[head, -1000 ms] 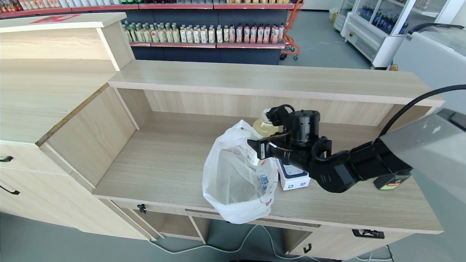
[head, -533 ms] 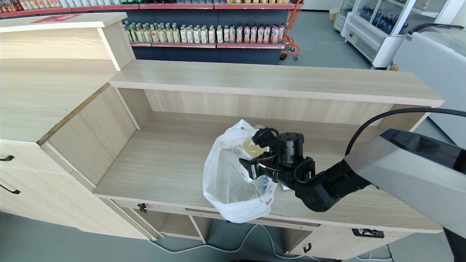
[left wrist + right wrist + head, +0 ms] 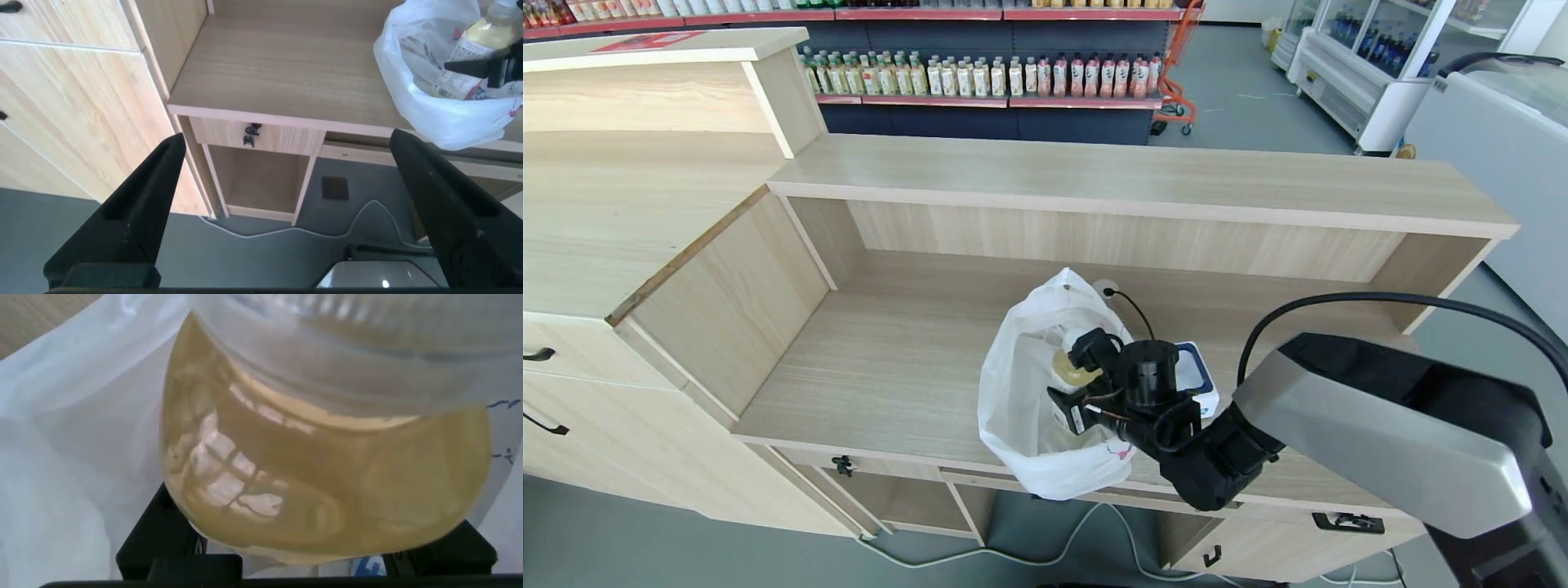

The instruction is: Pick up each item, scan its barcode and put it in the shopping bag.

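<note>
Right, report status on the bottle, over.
Right gripper shut on bottle, inside shopping bag mouth. Left gripper open, empty, off the counter front. White box beside bag, not in the way.

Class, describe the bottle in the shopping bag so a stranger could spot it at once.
On the wooden counter stands a white shopping bag. In its mouth the right gripper holds a bottle. Unlike the white box beside the bag, it is clear with pale yellow liquid.

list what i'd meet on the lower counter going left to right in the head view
shopping bag → bottle, held in the right end effector at the bag's mouth → white and blue box
</note>
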### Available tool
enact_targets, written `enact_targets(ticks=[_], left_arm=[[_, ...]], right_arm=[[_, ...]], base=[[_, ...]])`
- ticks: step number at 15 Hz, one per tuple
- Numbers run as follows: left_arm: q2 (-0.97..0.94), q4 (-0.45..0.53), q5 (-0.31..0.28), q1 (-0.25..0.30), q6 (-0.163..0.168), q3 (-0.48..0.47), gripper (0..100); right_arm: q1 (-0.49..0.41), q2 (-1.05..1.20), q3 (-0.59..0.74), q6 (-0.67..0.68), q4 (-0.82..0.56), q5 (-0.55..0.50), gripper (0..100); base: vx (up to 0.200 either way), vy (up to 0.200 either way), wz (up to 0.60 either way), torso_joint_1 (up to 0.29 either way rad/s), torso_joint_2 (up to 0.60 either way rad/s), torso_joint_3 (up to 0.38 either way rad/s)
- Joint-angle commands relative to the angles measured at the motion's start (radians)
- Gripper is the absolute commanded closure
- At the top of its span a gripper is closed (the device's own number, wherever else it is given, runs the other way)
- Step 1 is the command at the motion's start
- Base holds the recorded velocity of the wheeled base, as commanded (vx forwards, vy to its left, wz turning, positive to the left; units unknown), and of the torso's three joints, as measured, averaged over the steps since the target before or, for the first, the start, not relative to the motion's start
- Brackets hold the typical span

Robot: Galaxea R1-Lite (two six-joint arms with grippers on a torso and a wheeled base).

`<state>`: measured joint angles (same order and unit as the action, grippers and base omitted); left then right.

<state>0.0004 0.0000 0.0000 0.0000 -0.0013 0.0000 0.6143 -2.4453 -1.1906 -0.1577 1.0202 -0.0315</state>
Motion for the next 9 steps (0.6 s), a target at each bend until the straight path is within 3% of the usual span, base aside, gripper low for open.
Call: enact_targets(ticks=[1, 7, 8, 9], left_arm=[[0.0, 0.0, 0.0, 0.0, 0.0, 0.0, 0], [0.0, 0.0, 0.0, 0.0, 0.0, 0.0, 0], [0.0, 0.0, 0.0, 0.0, 0.0, 0.0, 0], [0.0, 0.0, 0.0, 0.0, 0.001, 0.0, 0]], right_arm=[[-0.001, -0.043, -0.003, 0.0, 0.009, -0.001, 100], [0.009, -0.092, -0.015, -0.026, 0.057, -0.005, 100], [0.01, -0.092, -0.017, -0.028, 0.055, -0.007, 0], [0.012, -0.089, -0.018, -0.028, 0.057, -0.007, 0]], base=[[0.0, 0.0, 0.0, 0.0, 0.0, 0.0], [0.0, 0.0, 0.0, 0.0, 0.0, 0.0], [0.0, 0.0, 0.0, 0.0, 0.0, 0.0], [0.0, 0.0, 0.0, 0.0, 0.0, 0.0]])
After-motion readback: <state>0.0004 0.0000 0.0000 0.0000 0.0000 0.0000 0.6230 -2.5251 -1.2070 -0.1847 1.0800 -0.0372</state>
